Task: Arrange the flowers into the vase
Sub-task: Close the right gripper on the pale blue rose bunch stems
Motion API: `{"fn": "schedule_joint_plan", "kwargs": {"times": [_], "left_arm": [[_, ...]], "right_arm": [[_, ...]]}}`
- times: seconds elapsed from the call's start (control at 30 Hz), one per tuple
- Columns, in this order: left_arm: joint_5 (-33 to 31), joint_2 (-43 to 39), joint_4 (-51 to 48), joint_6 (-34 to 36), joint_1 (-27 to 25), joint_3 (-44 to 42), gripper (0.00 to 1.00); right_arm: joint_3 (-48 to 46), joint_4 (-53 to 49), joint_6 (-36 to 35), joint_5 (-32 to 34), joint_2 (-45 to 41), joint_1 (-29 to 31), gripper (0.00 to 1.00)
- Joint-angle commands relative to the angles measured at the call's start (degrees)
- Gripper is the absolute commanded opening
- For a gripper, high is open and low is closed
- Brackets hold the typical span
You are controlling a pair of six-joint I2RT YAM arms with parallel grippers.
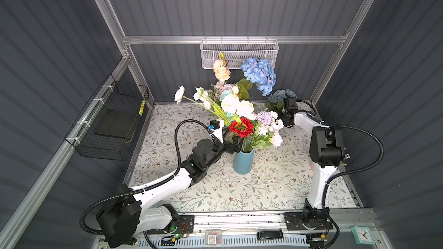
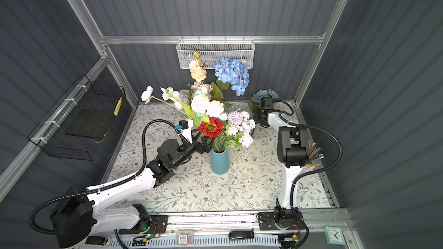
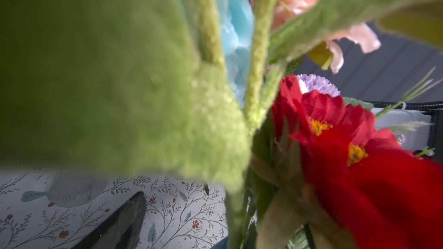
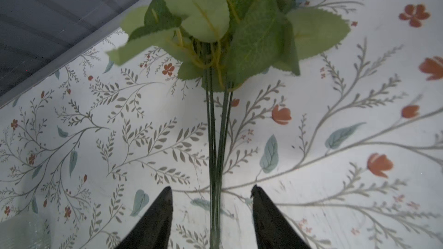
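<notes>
Left gripper (image 1: pixel 233 140) is hovering at the neck of the blue vase (image 1: pixel 243 164), jaws standing wide apart and clamping nothing. The vase mouth is sitting just ahead of and below its tips; whether they are touching it I cannot tell. In the left wrist view only one dark finger (image 3: pixel 119 221) is showing, with fuzzy green stems (image 3: pixel 257 51) crowding right in front of it and the red daisy (image 3: pixel 347 159) pressing in just beside them, all blurred. In both top views the daisy is sitting just over and beyond this gripper's tips. The rest of the flowers are fanning out of the vase farther ahead: cream roses (image 1: pixel 237 106), lilac blooms (image 1: pixel 265 117), peach roses (image 1: pixel 221 70) and the blue hydrangea (image 1: pixel 260 75) highest. White blooms (image 1: pixel 179 94) on a long stem are leaning off to this gripper's far side. Right gripper (image 4: pixel 211 187) is sitting low at the far corner of the floral table cover (image 1: pixel 215 188), well apart from the vase, its jaws apart. The thin dark stems (image 4: pixel 217 152) of the pale-blue rose bunch (image 1: pixel 281 95) are running straight down the gap between the fingers (image 4: pixel 155 216), and neither finger is touching them in the right wrist view. The bunch's leaves (image 4: pixel 259 34) are spreading ahead of the tips, with the pale-blue blooms beyond them at the wall; whether the bunch is lying flat or propped I cannot tell. Coloured pencils (image 2: pixel 314 152) are poking out behind the right arm's elbow, well back from that gripper.
</notes>
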Motion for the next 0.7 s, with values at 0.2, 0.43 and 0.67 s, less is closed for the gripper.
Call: {"fn": "schedule_joint_plan", "kwargs": {"times": [0.2,0.43,0.67], "left_arm": [[0.71,-0.80,0.65,-0.24,0.32,-0.46,0.99],[0.63,-1.36,-0.47,0.08,0.37,-0.13,0.99],[0.22,-1.64,-0.83,0.31,0.32,-0.12,0.99]], "right_arm": [[10.84,-8.78,1.95,-3.34,9.64,-0.83,0.49],[13.27,-9.70,2.26,-5.20,12.82,-0.86,0.41],[8.24,-6.32,3.24,-5.25,8.97,-1.66,0.00]]}}
